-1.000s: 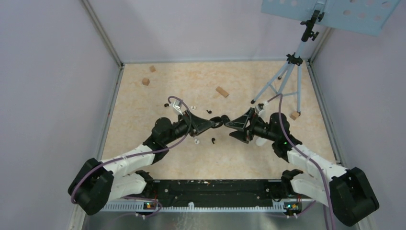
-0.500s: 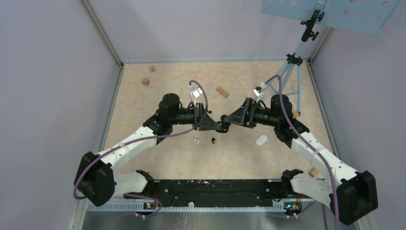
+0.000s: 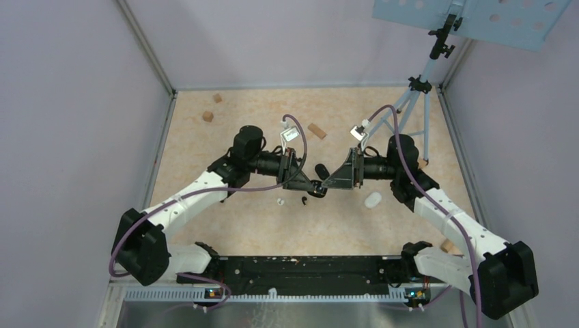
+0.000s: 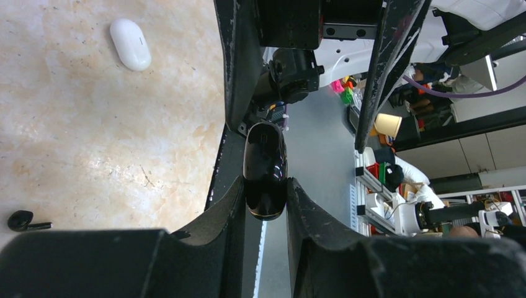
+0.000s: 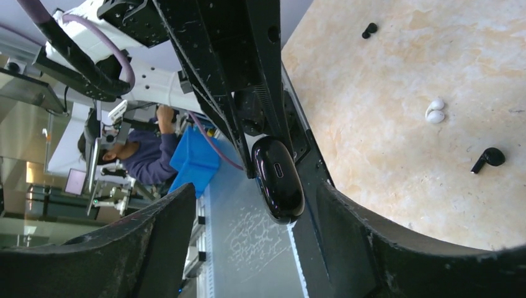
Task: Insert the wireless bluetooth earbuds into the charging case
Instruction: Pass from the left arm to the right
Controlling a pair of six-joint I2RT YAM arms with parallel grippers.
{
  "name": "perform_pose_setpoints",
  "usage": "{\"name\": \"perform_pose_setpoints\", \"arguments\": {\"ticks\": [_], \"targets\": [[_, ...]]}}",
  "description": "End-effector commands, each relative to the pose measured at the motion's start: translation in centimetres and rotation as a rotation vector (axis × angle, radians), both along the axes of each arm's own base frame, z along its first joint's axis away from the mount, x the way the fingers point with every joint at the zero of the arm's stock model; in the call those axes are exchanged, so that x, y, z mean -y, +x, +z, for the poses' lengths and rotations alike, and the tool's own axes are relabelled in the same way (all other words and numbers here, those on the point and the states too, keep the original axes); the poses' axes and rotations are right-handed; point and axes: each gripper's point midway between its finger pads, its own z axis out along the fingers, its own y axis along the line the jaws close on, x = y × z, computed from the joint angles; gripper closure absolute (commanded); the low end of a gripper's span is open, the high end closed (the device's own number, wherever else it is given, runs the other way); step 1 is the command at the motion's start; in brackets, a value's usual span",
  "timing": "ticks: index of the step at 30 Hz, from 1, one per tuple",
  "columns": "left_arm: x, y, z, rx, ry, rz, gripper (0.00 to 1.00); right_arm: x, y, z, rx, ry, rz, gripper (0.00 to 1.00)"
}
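A glossy black charging case [image 4: 265, 162] hangs above the table, and my left gripper [image 4: 265, 186] is shut on its sides. In the top view the case [image 3: 318, 189] sits where both grippers meet. My right gripper [image 5: 254, 192] is open around the same case [image 5: 277, 180]; one finger is close beside it and the other stands well apart. On the table below lie a black earbud [image 3: 304, 200] and a white earbud [image 3: 280, 201]. The right wrist view shows a black earbud [image 5: 488, 158], a white pair [image 5: 435, 112] and another black one [image 5: 369, 29].
A white oval case [image 3: 372, 199] lies right of the grippers, also in the left wrist view [image 4: 130, 43]. Wooden blocks [image 3: 316, 130] are scattered at the back, left [image 3: 207, 116] and right [image 3: 420, 164]. A tripod [image 3: 410, 109] stands at the back right.
Both wrists have lifted and swung back, and the point where the grippers meet has moved slightly nearer. The right jaws have narrowed around the black case. The white case has come fully into view.
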Motion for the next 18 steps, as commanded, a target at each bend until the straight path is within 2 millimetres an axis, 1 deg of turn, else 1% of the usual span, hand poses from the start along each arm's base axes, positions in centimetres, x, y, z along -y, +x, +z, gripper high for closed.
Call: {"name": "perform_pose_setpoints", "arguments": {"ticks": [1,4,6,11,18], "targets": [[0.3,-0.2,1.8,0.064,-0.045,-0.064,1.00,0.2,-0.8,0.8,0.086,0.027,0.056,0.34],[0.3,-0.3,1.8,0.061,-0.047,-0.076,1.00,0.1,-0.8,0.5,0.082,0.025,0.056,0.42],[0.3,-0.5,1.9,0.061,-0.049,-0.082,1.00,0.1,-0.9,0.3,0.077,0.028,0.063,0.44],[0.2,-0.6,2.3,0.068,-0.058,-0.088,1.00,-0.5,-1.1,-0.3,0.062,0.024,0.088,0.44],[0.1,-1.0,2.6,0.065,-0.065,-0.104,1.00,-1.3,-1.4,-0.5,0.065,0.028,0.113,0.44]]}}
